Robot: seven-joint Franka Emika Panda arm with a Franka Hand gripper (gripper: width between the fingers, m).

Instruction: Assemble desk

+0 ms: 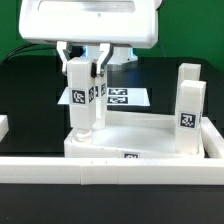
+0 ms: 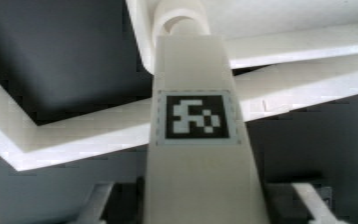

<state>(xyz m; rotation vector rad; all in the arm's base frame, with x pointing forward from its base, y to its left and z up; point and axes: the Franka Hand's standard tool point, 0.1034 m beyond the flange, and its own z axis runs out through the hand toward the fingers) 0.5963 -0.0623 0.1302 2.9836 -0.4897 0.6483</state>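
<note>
A robot claw [image 1: 86,70] grips 1 white tagged leg [image 1: 81,98] upright on a corner of the white tabletop [image 1: 140,135], with another leg [image 1: 189,118] standing opposite.

No words, brand names or numbers can be read in either view. The only signs are black-and-white square tags, coded patterns rather than text.

In the exterior view one tag sits on the face of the upright leg [image 1: 80,95] at about 10 o'clock from the frame's centre. A second tag marks the standing leg [image 1: 187,115] at 3 o'clock. Another, partly cut off, shows on the tabletop [image 1: 140,140] rim at 6 o'clock. The marker board [image 1: 128,97] carries several tags near 12 o'clock.

In the wrist view one tag fills the middle of the held leg [image 2: 197,115]; its pattern is clear.
</note>
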